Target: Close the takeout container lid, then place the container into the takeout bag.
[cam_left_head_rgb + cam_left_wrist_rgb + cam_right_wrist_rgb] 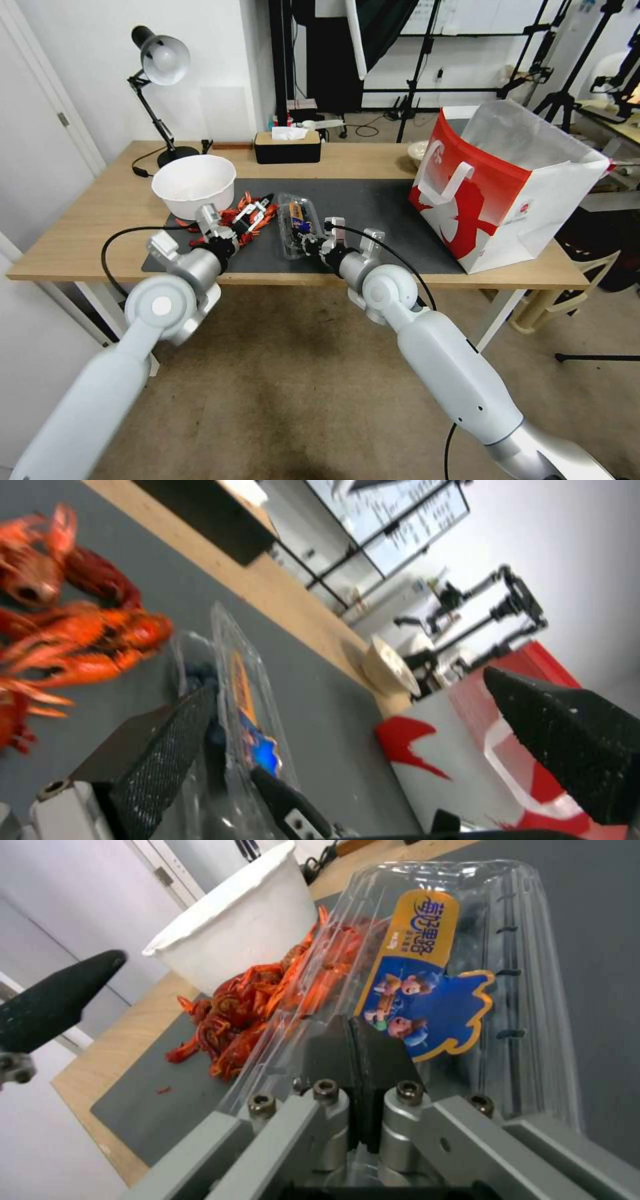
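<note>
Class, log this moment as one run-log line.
right gripper: shut on takeout container | left gripper: open beside it | takeout bag: upright, open

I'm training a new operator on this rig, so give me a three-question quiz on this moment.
1. True or false: the right gripper is shut on the near edge of the takeout container.
2. What stands on the mat's right end? A) a kettle B) the takeout bag C) a toaster
3. Fill in: the left gripper hovers open over the red ____.

Key: 1 true; 2 B; 3 crayfish, heaped between the white bowl and the container.
</note>
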